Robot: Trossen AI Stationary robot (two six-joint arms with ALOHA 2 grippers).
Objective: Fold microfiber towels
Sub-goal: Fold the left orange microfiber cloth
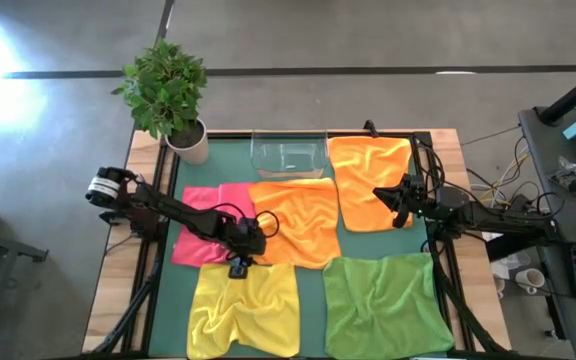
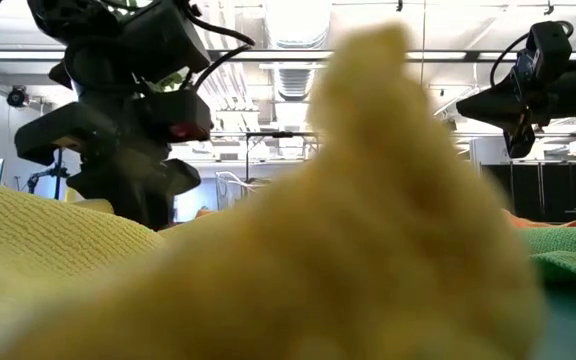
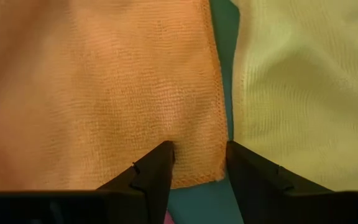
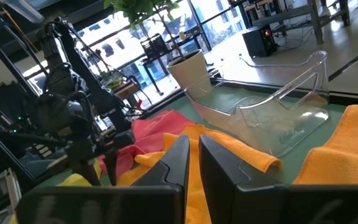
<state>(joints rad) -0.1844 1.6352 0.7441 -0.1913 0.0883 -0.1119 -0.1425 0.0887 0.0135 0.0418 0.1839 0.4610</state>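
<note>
Five towels lie spread flat on the dark green mat (image 1: 313,275): pink (image 1: 200,228), orange in the middle (image 1: 296,220), a second orange (image 1: 368,178) at the far right, yellow (image 1: 243,312) and green (image 1: 383,305) at the near edge. My left gripper (image 1: 240,260) is open and points down over the middle orange towel's near-left corner (image 3: 207,171); one finger (image 3: 157,165) stands over the cloth, the other (image 3: 244,165) over the gap beside the yellow towel (image 3: 297,93). My right gripper (image 1: 396,205) is shut and empty, held above the right orange towel's near-right part. My left gripper comes from above, pointing down, with its fingers on either side of the orange towel's corner (image 3: 207,171). I cannot tell whether the fingertips touch the cloth. The towel lies flat on the mat.
A clear plastic tray (image 1: 288,155) stands at the mat's far edge beyond the middle orange towel. A potted plant (image 1: 173,100) stands at the table's far left corner. In the low view a blurred hump of yellow cloth (image 2: 368,230) fills the foreground.
</note>
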